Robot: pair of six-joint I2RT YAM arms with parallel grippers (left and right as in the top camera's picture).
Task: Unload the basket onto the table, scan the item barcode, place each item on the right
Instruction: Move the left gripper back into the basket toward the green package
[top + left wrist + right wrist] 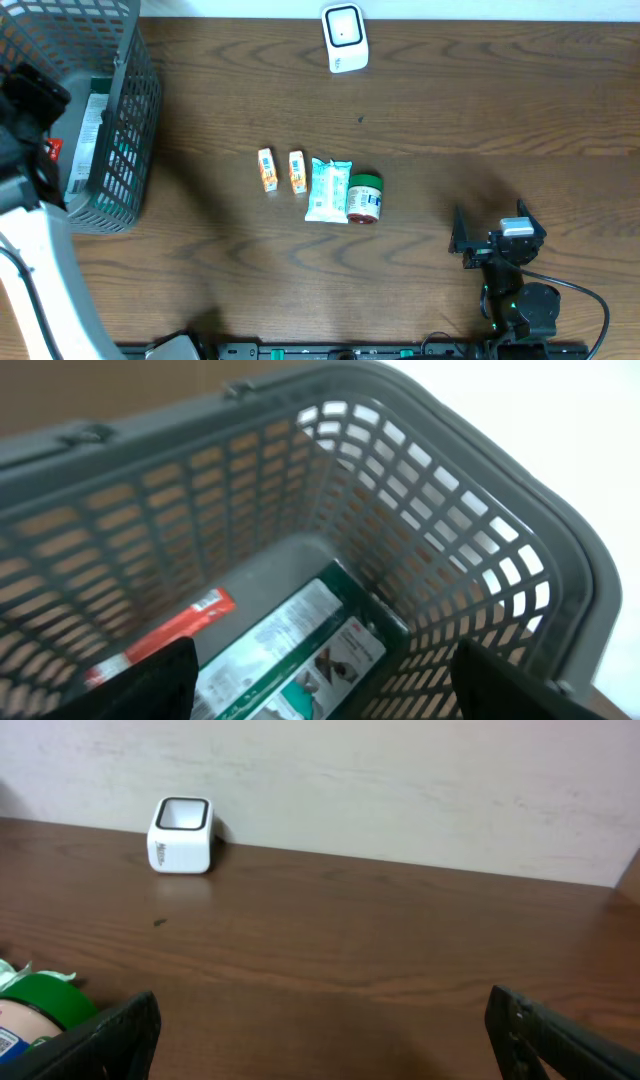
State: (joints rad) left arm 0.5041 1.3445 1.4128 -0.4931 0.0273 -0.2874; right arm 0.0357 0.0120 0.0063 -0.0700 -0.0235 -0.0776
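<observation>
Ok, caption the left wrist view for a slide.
Open left gripper over a grey basket holding a green box and red packet.

A white scanner [344, 37] with a dark-rimmed window stands at the far edge of the tabletop [450, 120]. In the middle lie an orange box [267, 169], a second orange box [297, 171], a white-and-teal packet [328, 190], and a green-lidded jar [364, 198] on its side, touching the packet.

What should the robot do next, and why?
Probably lift the left gripper away from the basket and reach for the small orange box nearest it. Its fingers are apart and empty, a green box lies inside the basket, and the orange box waits on the table.
</observation>
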